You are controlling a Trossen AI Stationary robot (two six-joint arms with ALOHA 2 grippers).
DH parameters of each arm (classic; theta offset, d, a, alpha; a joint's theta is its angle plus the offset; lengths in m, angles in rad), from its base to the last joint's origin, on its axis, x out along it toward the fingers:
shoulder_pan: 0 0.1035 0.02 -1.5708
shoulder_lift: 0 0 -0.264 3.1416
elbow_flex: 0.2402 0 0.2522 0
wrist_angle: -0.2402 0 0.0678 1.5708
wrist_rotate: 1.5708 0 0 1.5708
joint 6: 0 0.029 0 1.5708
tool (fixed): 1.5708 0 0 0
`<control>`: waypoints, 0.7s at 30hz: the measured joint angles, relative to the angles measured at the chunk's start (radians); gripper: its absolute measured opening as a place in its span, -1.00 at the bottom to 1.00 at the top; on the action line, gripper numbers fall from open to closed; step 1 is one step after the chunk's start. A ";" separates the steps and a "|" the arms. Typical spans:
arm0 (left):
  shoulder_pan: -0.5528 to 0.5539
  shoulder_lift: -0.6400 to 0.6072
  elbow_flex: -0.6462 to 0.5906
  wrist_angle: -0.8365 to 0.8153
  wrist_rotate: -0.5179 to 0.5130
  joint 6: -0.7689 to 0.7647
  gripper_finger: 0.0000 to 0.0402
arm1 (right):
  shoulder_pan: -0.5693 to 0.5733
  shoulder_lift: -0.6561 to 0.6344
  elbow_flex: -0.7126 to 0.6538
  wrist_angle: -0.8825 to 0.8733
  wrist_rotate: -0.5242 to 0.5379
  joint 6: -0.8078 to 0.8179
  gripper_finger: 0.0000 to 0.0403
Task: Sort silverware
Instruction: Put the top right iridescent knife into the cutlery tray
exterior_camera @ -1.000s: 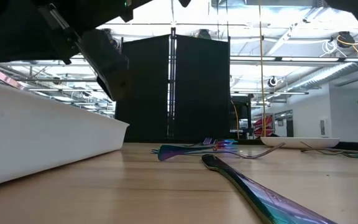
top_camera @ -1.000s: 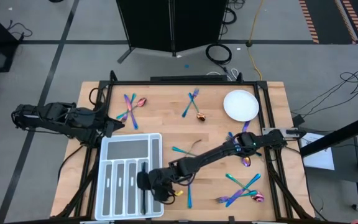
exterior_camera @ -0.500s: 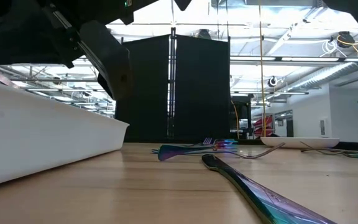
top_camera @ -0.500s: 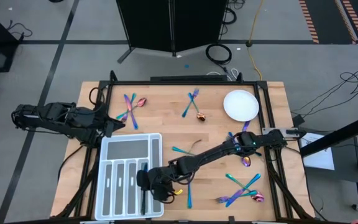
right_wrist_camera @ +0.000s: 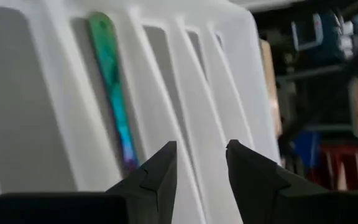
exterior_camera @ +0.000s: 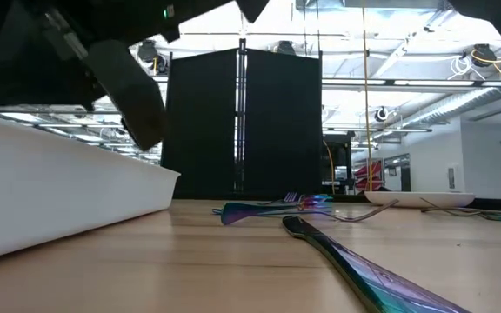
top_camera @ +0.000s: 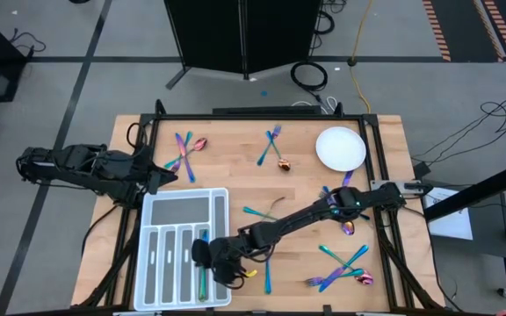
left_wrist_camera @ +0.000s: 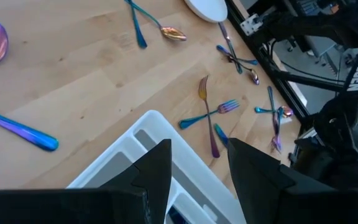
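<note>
**One piece in the tray, the rest spread over the tabletop**

The right tool [top_camera: 202,256] hangs over the white tray [top_camera: 158,211] at the near left of the tabletop [top_camera: 235,180], its fingers parted and gripping nothing. In the right wrist view a teal-green piece [right_wrist_camera: 114,87] lies flat along one narrow slot, clear of the fingers. The left tool [top_camera: 167,173] waits just beyond the tray's far edge, fingers apart and empty.

The remaining silverware [top_camera: 271,154] lies in small crossed groups: one cluster near the far left corner, one at the far middle, one beside the round white plate [top_camera: 340,147], a few pieces just right of the tray, and a tangle near the right front corner.

These pieces look light, thin, stiff and smooth, so they are likely to slip or pivot between the fingers. Lying flat on wood, they leave little edge to catch. A pinch across the handle near its middle seems safest. Where pieces cross, the upper one is best taken first, so its neighbour is not dragged along.
</note>
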 joint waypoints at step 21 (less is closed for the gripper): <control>0.000 0.000 0.000 0.135 0.078 0.204 -0.22 | 0.005 -0.391 0.000 -0.659 0.298 1.409 -0.40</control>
